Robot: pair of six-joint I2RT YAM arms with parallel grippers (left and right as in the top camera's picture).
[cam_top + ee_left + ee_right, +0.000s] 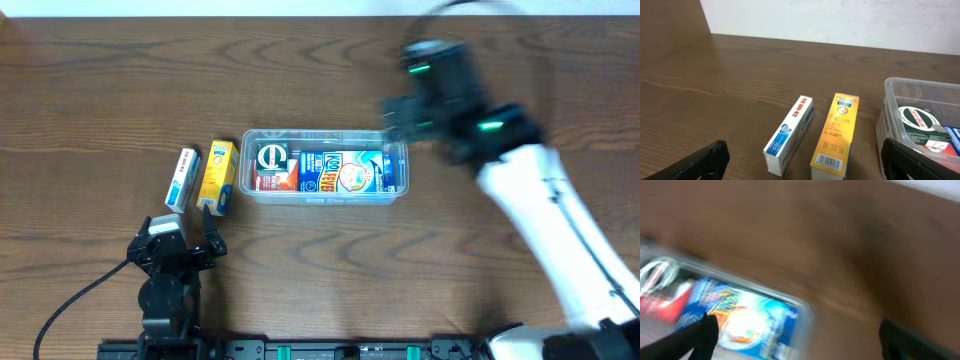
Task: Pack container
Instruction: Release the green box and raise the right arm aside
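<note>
The clear plastic container (323, 196) lies in the middle of the table with a red and green box (272, 166) and a blue box (345, 172) inside. It also shows in the left wrist view (890, 107) and, blurred, in the right wrist view (800, 311). A white and blue box (182, 178) and a yellow box (217, 175) lie side by side left of it. My left gripper (178, 226) is open and empty, just in front of those two boxes. My right gripper (392, 118) is open and empty, blurred, above the container's right end.
The two loose boxes show close up in the left wrist view, white (789, 134) and yellow (836, 135). A black cable (70, 305) runs from the left arm's base across the front left of the wooden table.
</note>
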